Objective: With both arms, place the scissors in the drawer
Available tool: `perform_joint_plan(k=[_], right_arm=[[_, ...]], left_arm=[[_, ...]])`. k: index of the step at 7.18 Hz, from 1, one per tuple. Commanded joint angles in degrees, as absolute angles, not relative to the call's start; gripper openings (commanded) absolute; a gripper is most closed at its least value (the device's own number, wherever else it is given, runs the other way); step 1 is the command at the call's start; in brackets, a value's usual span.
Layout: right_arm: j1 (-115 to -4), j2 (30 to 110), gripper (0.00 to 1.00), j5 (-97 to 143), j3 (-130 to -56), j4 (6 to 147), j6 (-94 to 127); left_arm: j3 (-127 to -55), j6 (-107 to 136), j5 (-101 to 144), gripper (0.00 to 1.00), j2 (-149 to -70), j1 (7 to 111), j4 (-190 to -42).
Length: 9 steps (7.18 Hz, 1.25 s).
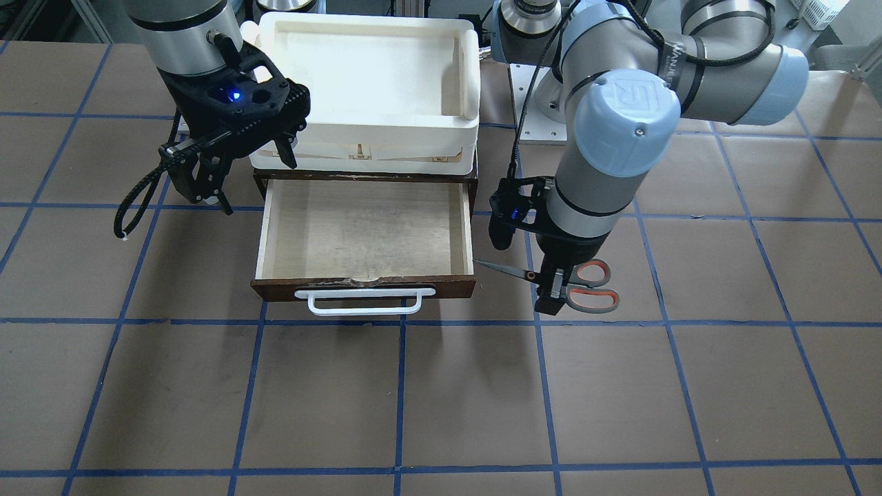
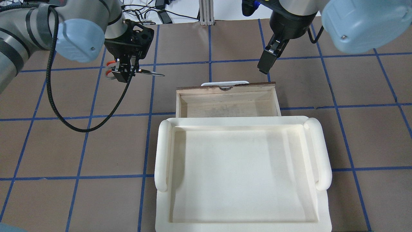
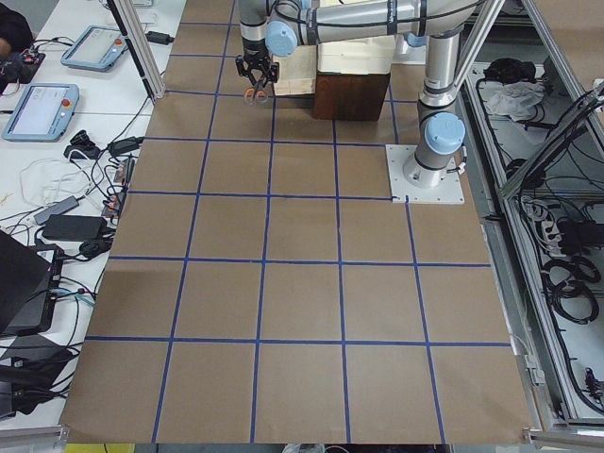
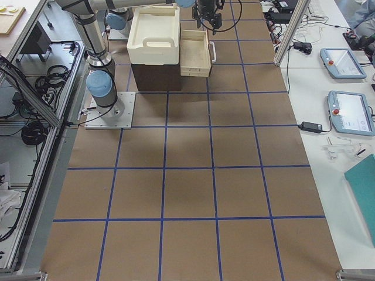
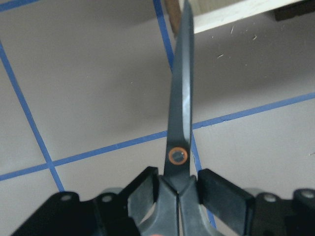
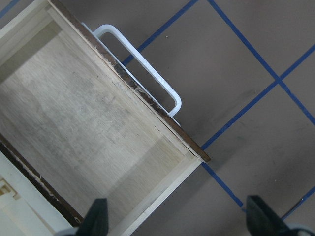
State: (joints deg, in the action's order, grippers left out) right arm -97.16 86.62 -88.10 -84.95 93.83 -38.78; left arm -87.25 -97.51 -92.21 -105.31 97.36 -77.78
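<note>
The scissors have dark blades and orange-lined loops. My left gripper is shut on them just behind the pivot, as the left wrist view shows. The blades lie level and point at the drawer's front corner. The brown drawer is pulled open, with its pale floor bare and a white handle in front. From overhead the scissors sit left of the drawer. My right gripper is open and empty, up beside the drawer's other side; its fingers stand wide apart.
A cream-white plastic tray sits on top of the cabinet behind the open drawer, and also fills the near part of the overhead view. The brown table has blue tape grid lines. A black cable loops off the left arm.
</note>
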Motion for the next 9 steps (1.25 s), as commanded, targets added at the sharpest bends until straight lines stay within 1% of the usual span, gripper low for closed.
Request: perform_joint_plan(k=[1,5,6,9], right_arm=[[-96.94,86.83,1.00,-88.07,-85.08,93.52,-26.87],[-95.11,88.41,1.00,-87.28,-85.17,89.04,-16.37],[-94.05,89.03,1.00,-87.19,-85.17,86.95,-16.26],[-93.69,89.73,1.00,-87.98,-85.96,86.75,-16.26]], left_arm=[[-87.54,-92.14,-91.67,0.00,-105.20,103.59,-77.70],[-89.82,-85.87,-91.23,0.00,-105.99,110.20,-76.91],[-89.82,-85.87,-91.06,0.00,-105.82,111.35,-76.90],[-90.26,-82.47,-89.30,0.00,-106.52,115.64,-76.64]])
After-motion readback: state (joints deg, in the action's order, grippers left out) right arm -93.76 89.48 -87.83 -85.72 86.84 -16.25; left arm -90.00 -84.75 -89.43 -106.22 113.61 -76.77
